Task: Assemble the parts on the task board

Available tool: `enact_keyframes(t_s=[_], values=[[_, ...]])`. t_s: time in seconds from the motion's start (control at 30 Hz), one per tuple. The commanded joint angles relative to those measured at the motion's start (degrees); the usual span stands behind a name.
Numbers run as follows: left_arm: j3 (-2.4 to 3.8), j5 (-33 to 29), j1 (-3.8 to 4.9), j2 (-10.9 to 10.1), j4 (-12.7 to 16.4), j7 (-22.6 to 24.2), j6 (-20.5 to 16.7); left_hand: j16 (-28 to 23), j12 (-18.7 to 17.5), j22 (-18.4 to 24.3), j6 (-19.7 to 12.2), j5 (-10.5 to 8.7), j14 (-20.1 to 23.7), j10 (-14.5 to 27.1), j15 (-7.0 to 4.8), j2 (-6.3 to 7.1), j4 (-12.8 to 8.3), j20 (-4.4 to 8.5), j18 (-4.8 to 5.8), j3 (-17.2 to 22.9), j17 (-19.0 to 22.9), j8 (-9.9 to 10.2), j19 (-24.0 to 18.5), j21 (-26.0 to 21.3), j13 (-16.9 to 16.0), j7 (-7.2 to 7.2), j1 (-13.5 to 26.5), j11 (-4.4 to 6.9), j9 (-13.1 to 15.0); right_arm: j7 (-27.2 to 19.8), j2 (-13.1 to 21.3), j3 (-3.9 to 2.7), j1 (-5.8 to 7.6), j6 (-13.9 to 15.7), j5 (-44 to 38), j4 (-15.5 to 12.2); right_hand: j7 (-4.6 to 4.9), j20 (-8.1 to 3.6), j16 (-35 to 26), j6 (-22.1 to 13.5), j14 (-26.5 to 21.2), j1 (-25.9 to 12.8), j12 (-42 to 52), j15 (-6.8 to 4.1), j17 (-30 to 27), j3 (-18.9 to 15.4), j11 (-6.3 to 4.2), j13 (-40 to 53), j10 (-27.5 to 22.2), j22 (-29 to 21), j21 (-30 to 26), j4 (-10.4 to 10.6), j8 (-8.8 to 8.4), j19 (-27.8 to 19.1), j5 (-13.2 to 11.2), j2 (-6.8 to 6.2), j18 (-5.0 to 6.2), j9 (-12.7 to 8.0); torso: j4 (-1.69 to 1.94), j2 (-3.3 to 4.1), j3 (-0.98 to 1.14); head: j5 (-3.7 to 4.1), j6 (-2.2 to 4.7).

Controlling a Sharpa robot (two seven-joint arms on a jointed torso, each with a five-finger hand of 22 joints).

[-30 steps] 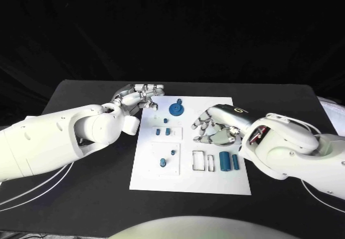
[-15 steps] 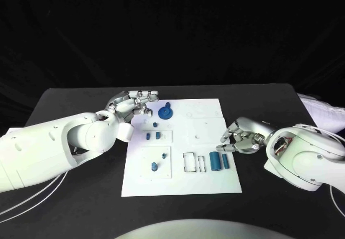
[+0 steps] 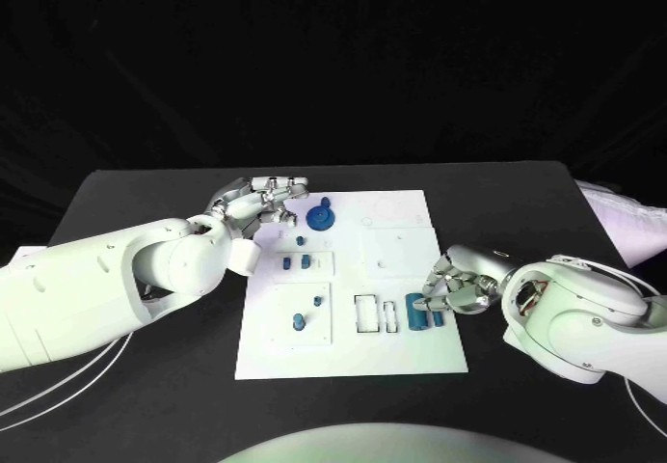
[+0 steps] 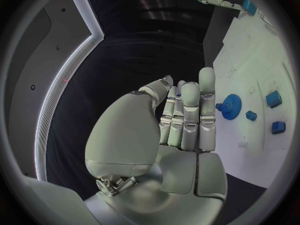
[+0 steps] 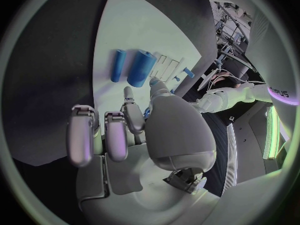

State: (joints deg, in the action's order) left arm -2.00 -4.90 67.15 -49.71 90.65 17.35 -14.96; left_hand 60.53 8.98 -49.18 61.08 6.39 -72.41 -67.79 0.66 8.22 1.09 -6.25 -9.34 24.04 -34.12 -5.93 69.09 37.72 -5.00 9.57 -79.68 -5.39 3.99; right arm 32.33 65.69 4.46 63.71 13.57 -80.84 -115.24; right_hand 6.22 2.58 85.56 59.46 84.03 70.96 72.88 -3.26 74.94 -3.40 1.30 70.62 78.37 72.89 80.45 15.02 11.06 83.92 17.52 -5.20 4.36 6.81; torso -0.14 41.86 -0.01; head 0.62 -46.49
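Head view: silver right hand [image 3: 459,287] has moved over the two blue plastic cylinders [image 3: 427,313] on the white task board [image 3: 396,352], fingers curled empty, so grabbing's probably next. Left hand [image 3: 261,201] open.

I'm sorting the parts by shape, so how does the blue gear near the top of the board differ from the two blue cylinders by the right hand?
The gear is a flat toothed disc with a small knob at its rim; the cylinders are plain and smooth. The gear lies near the left hand, at the far end of the task board; the cylinders lie side by side on its right side, at the right hand. All are blue.
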Motion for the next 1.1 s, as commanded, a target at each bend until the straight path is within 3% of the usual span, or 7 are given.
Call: enact_keyframes(t_s=[0.03,0.53,0.9,1.03,1.1], values=[[0.03,0.22,-0.05,0.01,0.06,0.28,1.09,0.18,0.11,0.06,-0.22,0.00,0.03,0.55,-0.09,-0.64,-0.02,-0.09,-0.92,-0.21,0.05,-0.20,0.38,-0.17,-0.07,0.19,-0.08,-0.04,-0.06,1.20,-0.31,0.02,-0.28,-1.72,-2.80,-0.01,-0.16,0.38,0.19,-0.06,4.51,-0.05,0.43,0.39,6.72,-0.40,0.09,0.39,0.52,0.08,0.36,0.01,0.29,0.37,0.37,0.64,-0.86,0.13,-0.11,0.02,-0.03,-0.15,-0.11],[0.03,0.22,-0.08,-0.18,0.00,0.19,1.19,0.18,0.11,0.06,-0.22,0.00,0.03,0.55,-0.09,-0.64,-0.02,-0.09,-0.92,-0.21,0.05,-0.20,0.38,-0.17,-0.07,0.19,-0.08,-0.04,-0.06,1.42,-1.66,0.03,-0.91,-3.93,-5.79,0.42,-0.49,0.25,0.33,0.83,4.54,0.38,1.36,0.19,6.94,-1.44,-0.18,1.78,1.09,0.49,0.59,0.54,1.06,0.46,0.47,1.00,-0.93,0.84,0.06,0.00,-0.09,-0.13,-0.34],[0.03,0.22,-0.10,-0.25,0.02,0.04,1.39,0.18,0.11,0.06,-0.22,0.00,0.03,0.55,-0.09,-0.64,-0.02,-0.09,-0.92,-0.21,0.05,-0.20,0.38,-0.17,-0.07,0.19,-0.08,-0.04,-0.06,1.54,-4.21,0.02,-2.33,-5.06,-6.90,2.15,-0.54,0.21,0.38,0.89,4.56,0.44,1.40,0.16,7.03,-1.61,-0.23,1.90,1.12,0.59,0.64,0.66,1.14,0.48,0.47,1.16,-0.95,0.97,0.20,0.01,-0.14,-0.26,-0.48],[0.03,0.22,-0.10,-0.30,0.02,-0.06,1.44,0.18,0.11,0.06,-0.22,0.00,0.03,0.55,-0.09,-0.64,-0.02,-0.09,-0.92,-0.21,0.05,-0.20,0.38,-0.17,-0.07,0.19,-0.08,-0.04,-0.06,1.60,-4.65,0.02,-2.70,-5.64,-6.97,2.55,-0.67,0.15,0.41,1.21,4.56,0.93,1.55,0.07,7.08,-1.73,-0.33,2.20,1.24,0.65,0.67,0.65,1.39,0.48,0.55,1.60,-0.96,1.25,0.22,0.03,-0.17,-0.23,-0.57],[0.03,0.22,-0.10,-0.32,0.04,-0.14,1.50,0.18,0.11,0.06,-0.22,0.00,0.03,0.55,-0.09,-0.64,-0.02,-0.09,-0.92,-0.21,0.05,-0.20,0.38,-0.17,-0.07,0.19,-0.08,-0.04,-0.06,1.68,-4.83,0.02,-2.84,-5.90,-7.06,2.77,-0.90,0.03,0.41,1.86,4.55,1.40,1.69,-0.07,7.07,-1.76,-0.52,2.53,1.36,0.68,0.68,0.72,1.80,0.47,-0.04,2.52,-0.96,1.64,0.21,0.01,-0.19,-0.20,-0.62]])
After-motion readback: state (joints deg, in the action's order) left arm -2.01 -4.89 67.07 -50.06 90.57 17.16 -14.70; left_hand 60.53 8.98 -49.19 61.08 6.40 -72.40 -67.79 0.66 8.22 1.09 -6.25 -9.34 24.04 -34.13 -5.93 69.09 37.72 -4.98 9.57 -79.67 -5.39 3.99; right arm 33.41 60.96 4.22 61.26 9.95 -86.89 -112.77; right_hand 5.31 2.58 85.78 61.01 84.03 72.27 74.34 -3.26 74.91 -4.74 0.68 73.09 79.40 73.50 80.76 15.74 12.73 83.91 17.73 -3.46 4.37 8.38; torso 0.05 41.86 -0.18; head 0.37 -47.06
